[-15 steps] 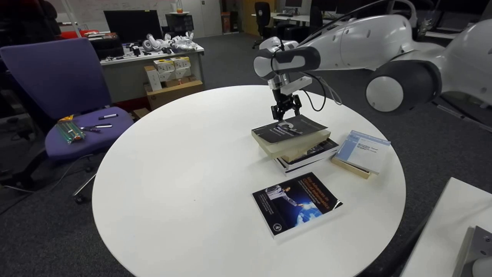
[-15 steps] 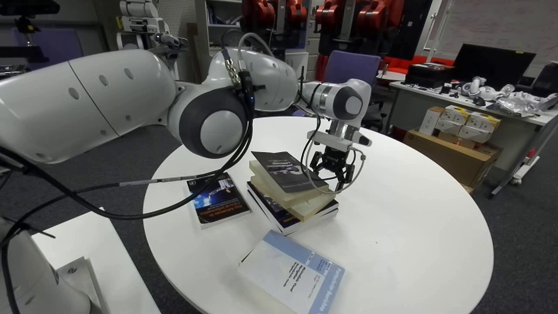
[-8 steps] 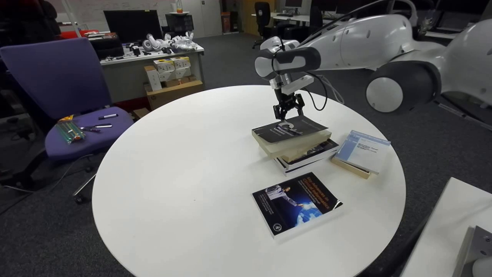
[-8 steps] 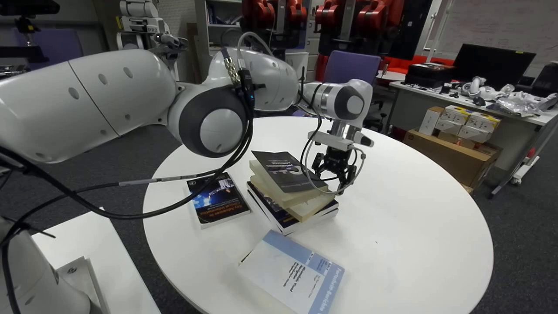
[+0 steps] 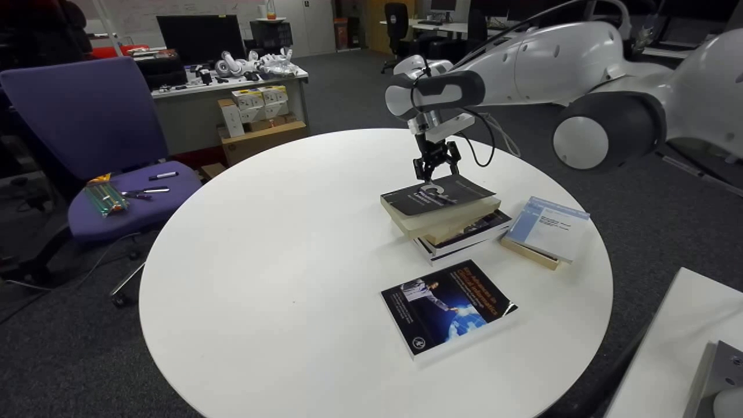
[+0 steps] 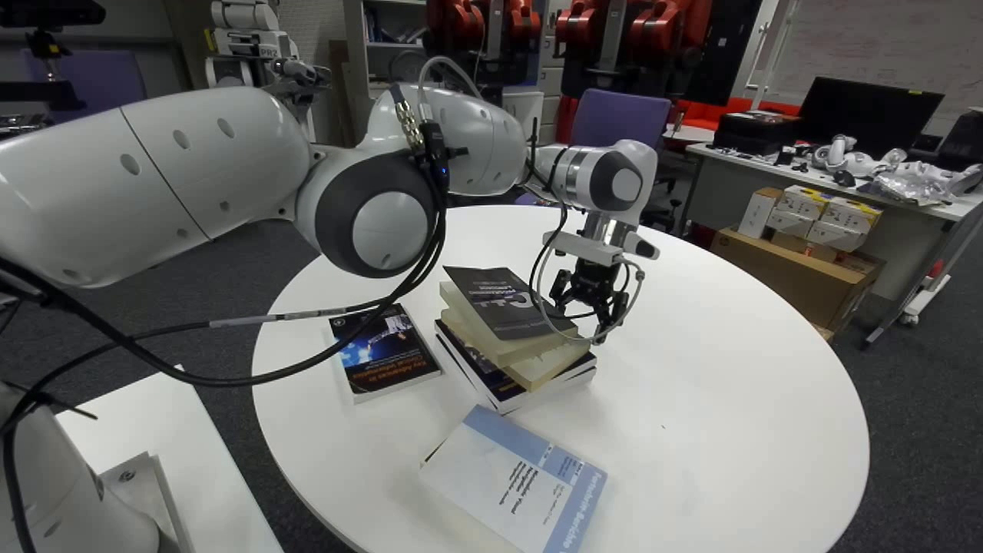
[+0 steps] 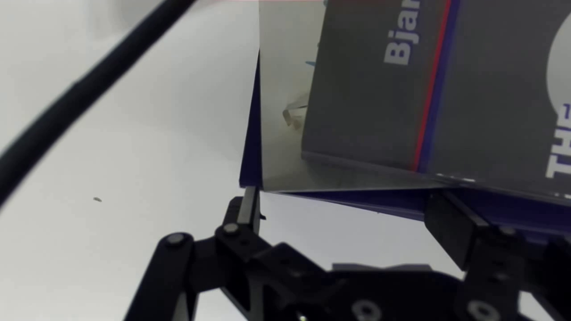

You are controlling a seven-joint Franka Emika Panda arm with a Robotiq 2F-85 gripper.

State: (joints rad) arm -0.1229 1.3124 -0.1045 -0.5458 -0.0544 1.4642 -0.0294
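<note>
Claw is released, jaws wide apart; I have it beside the book stack. Nearest is the dark book, lying askew on top of that stack, on the round table. Beneath it: a pale-edged book, then dark-covered books with white page edges.

Around: the blue-and-white book lies near the stack, resting on a thick book; the clinical informatics book lies face up, also near. A black cable crosses a corner of my wrist view. In an exterior view a pale cable loops in front of claw and stack, covering slivers of both.

Views compared: the wrist view gives me the letters "Bjar" and a red-and-blue stripe on the dark book. It also puts one jaw close to the stack's corner and the other overlapping its edge; contact I cannot tell. In an exterior view I read a marker, scissors and a packet on the purple seat. In an exterior view I also get red machines standing well beyond the table.
</note>
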